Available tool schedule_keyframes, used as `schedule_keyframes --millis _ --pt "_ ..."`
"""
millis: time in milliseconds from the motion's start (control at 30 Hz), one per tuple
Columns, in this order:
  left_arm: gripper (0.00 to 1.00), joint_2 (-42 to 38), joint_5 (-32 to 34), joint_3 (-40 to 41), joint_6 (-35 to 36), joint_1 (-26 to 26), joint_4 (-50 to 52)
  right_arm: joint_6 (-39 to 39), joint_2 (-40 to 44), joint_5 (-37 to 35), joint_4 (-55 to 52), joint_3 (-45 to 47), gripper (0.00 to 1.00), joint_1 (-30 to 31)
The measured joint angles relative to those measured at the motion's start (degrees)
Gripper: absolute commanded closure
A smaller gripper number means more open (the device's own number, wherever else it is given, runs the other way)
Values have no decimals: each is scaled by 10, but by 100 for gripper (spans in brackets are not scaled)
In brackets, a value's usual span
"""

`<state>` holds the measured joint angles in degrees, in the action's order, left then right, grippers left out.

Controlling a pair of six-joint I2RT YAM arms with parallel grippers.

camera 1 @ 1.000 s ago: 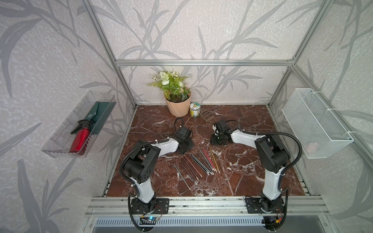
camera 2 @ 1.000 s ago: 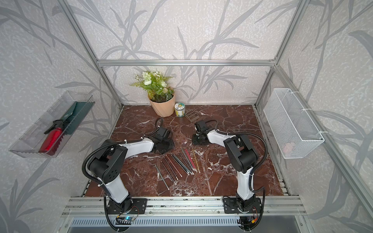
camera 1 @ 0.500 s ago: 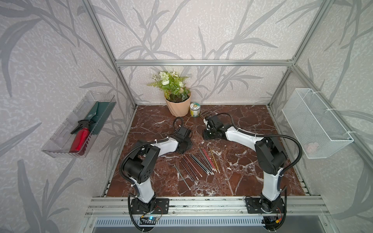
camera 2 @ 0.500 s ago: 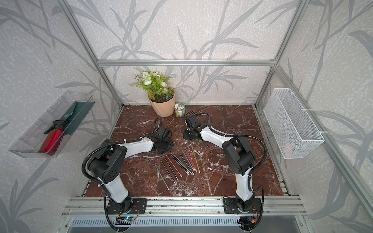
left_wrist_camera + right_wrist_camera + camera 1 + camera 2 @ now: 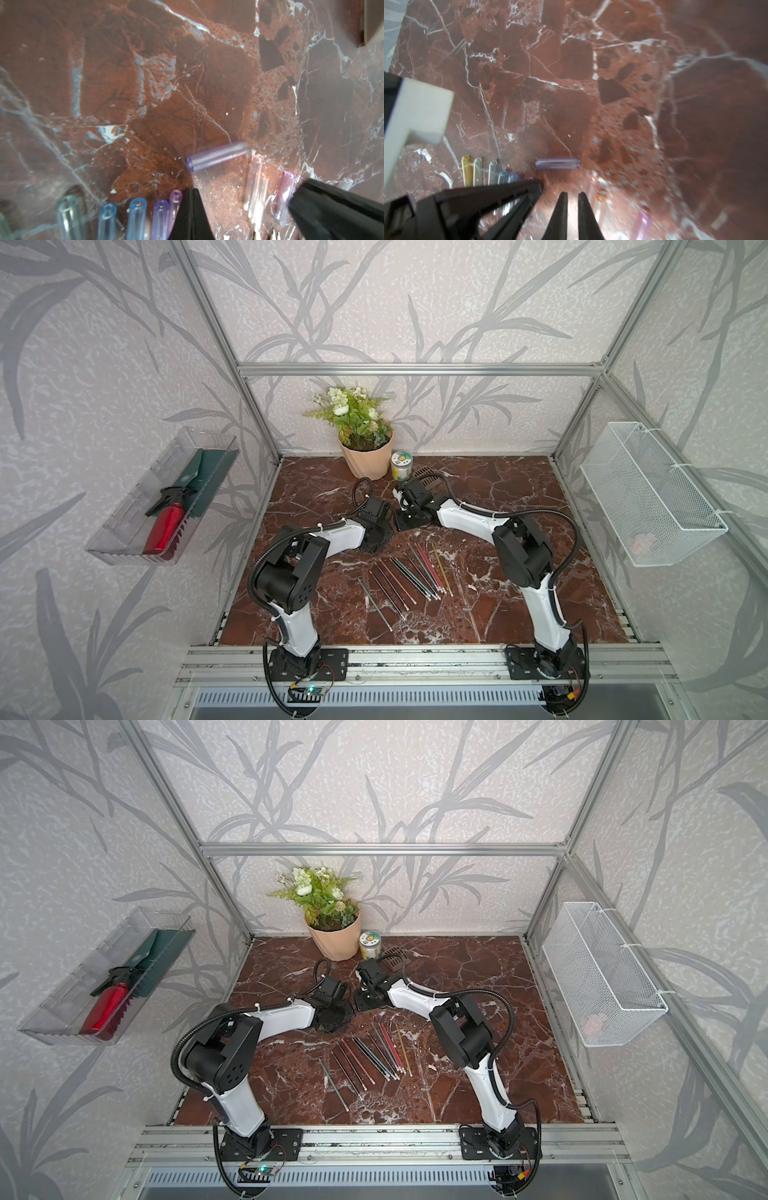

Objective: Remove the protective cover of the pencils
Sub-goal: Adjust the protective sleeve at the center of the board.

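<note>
The pencils (image 5: 411, 576) (image 5: 370, 1056) lie side by side mid-floor, far ends toward both grippers. In the left wrist view a row of the protective cover caps (image 5: 137, 216) lines the edge. One loose purple cap (image 5: 218, 155) (image 5: 557, 163) lies crosswise on the marble, apart from both grippers. My left gripper (image 5: 192, 207) (image 5: 380, 537) is shut, its tip down among the caps. Just beside it, my right gripper (image 5: 572, 199) (image 5: 401, 522) shows only a narrow slit between its fingers. Glare hides whether anything sits in that slit.
A potted plant (image 5: 368, 460), a small can (image 5: 402, 464) and a floor grate (image 5: 424, 481) stand at the back. A wire basket (image 5: 648, 497) hangs on the right wall. A clear tray (image 5: 124, 531) holding a red bottle hangs on the left wall.
My right arm has swung left until its gripper sits next to the left one, and its jaws have narrowed. The left arm has not moved.
</note>
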<state>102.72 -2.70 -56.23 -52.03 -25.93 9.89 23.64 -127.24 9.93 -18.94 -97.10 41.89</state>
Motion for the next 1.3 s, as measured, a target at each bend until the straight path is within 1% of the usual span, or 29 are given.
schedule_keyframes --millis 333,400,567,667,800,900,1067,1300 --pt "99 0 0 0 -1 9 0 -15 -92 10 -10 -136 88 -3" --pt "99 0 4 0 -4 12 2 -18 -117 13 -28 -177 90 -3" --pt "100 0 0 0 -6 19 1 -20 -200 11 -90 -312 92 -4" --pt "100 0 -9 0 -5 19 0 -18 -228 10 -115 -353 92 -1" --pt "100 0 -20 0 -5 17 -1 -14 -230 0 -138 -352 92 3" --pt "100 -3 -22 4 -5 21 -8 -12 -223 -8 -131 -335 92 5" --pt "100 -18 -21 19 -7 35 -19 -9 -193 -9 -115 -281 92 5" --pt "100 -39 -14 21 -7 45 -20 -3 -156 -9 -91 -215 92 5"
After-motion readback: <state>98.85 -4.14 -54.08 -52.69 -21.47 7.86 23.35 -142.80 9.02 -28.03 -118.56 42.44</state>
